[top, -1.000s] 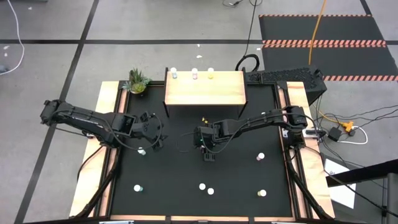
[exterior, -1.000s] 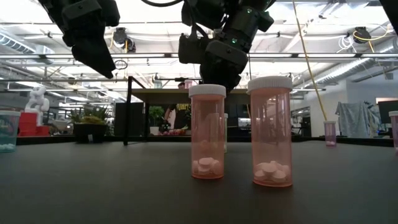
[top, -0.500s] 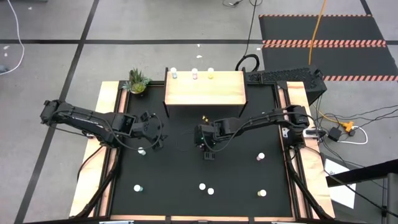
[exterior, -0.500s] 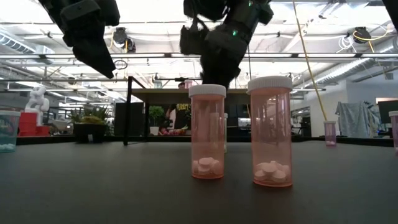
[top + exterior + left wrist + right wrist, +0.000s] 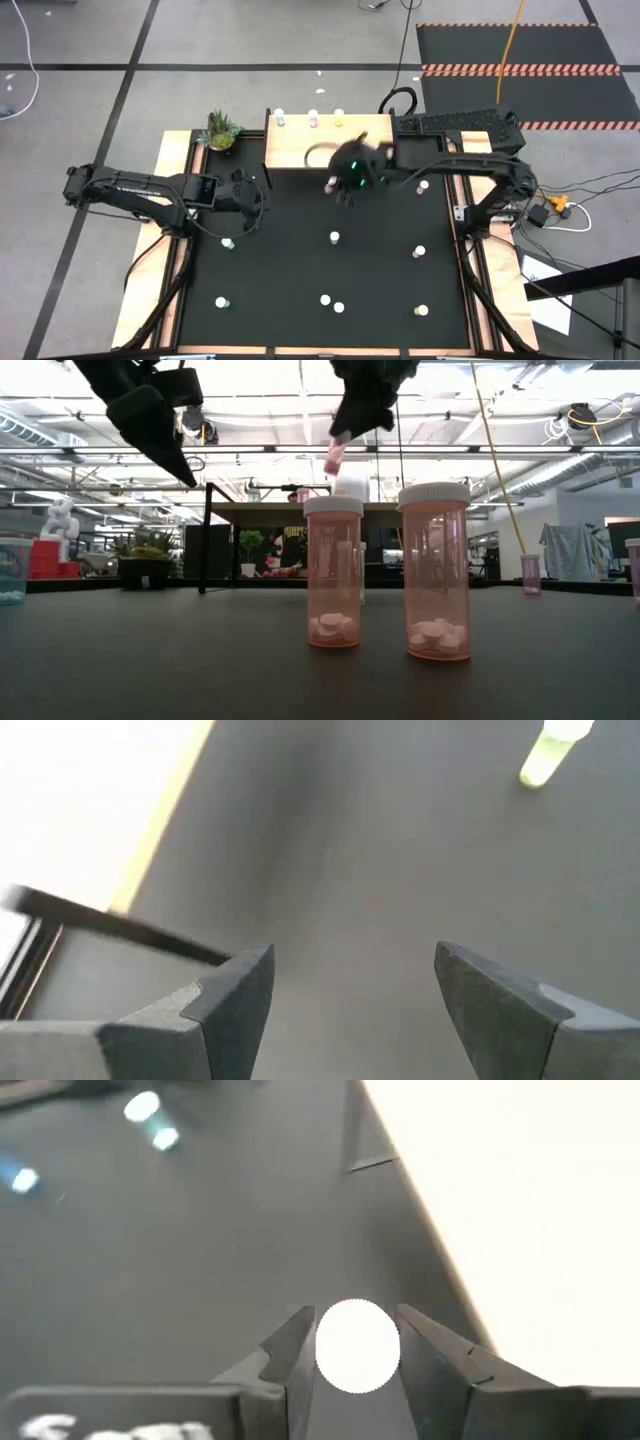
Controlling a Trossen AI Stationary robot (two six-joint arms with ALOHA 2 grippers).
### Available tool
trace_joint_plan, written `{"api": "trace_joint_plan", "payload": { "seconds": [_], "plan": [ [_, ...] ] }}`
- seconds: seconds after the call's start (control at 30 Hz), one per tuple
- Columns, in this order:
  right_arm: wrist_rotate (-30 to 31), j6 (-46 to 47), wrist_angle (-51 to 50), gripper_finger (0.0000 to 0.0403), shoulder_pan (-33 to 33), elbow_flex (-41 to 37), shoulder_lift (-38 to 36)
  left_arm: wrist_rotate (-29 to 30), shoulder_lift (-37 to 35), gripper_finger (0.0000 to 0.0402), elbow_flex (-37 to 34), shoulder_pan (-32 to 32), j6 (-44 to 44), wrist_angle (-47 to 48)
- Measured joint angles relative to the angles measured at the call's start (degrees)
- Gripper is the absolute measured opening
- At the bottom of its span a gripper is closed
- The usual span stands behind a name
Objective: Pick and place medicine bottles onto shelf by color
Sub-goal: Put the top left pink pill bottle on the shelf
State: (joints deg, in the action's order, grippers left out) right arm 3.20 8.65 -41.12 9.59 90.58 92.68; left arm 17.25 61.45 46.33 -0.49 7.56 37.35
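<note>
The right gripper (image 5: pixel 358 1342), jaws clamped on a pink bottle (image 5: pixel 334 458), is now lifting toward the shelf (image 5: pixel 300 150) at frame centre (left gripper (image 5: pixel 352 982) waiting, jaws apart).

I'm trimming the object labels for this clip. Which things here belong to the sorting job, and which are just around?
Job:
- medicine bottles, e.g. loose on the mat and three on the shelf's far edge
- shelf
- right gripper, shut on a white-capped bottle
- left gripper, open, waiting

Around:
- potted plant
- cables on the floor
</note>
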Motion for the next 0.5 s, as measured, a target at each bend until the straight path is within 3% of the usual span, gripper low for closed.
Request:
{"api": "trace_joint_plan", "payload": {
  "seconds": [0.3,0.5],
  "plan": [
    [-0.28,-13.77,-10.11,0.0116,16.87,11.46,-0.61,-5.72,0.02,0.0273,0.00,8.77,-0.05,-12.76],
    [-1.84,-23.48,-12.85,0.0116,27.52,12.11,1.55,-5.80,0.03,0.0273,0.00,11.97,5.22,-22.64]
  ]
}}
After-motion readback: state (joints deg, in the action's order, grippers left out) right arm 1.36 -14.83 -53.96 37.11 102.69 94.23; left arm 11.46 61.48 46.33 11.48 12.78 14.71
